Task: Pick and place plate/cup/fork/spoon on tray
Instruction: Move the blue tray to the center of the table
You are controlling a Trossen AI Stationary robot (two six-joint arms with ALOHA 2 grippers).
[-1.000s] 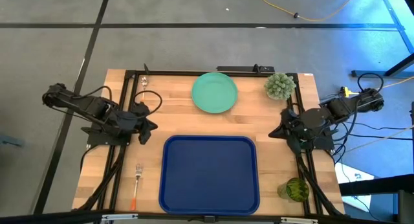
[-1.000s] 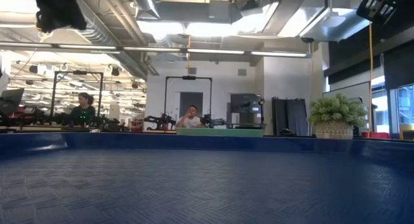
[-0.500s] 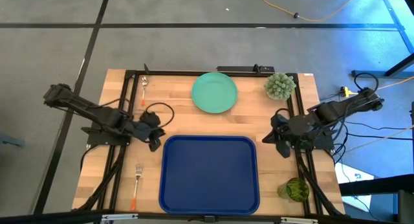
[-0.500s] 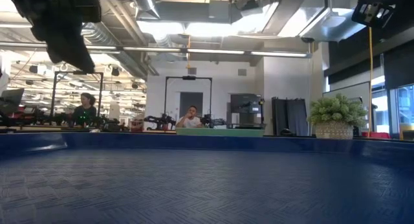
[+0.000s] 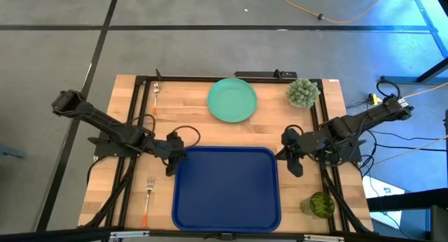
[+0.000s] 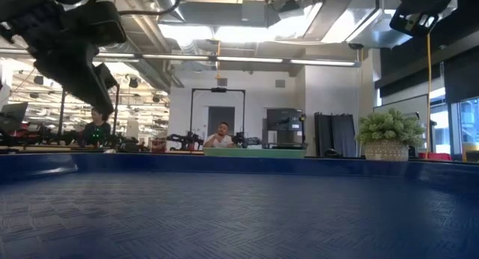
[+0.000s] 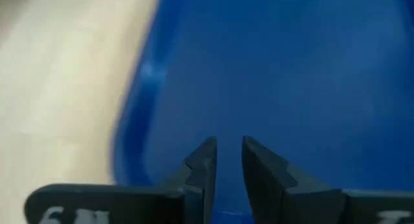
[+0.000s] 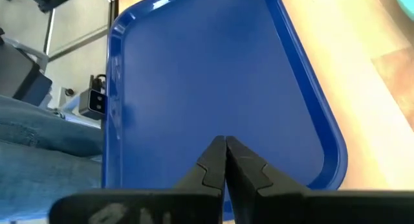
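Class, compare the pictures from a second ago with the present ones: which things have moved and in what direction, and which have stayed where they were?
Both arms moved inward toward the tray. The left gripper now hangs at its left rim, the right gripper at its right rim. Neither holds anything. The plate, fork, spoon, cup and ball plant lie where they were, all outside the tray.

Grey floor (image 5: 56, 32), ceiling lights (image 6: 224, 34), seated person (image 6: 221, 136).
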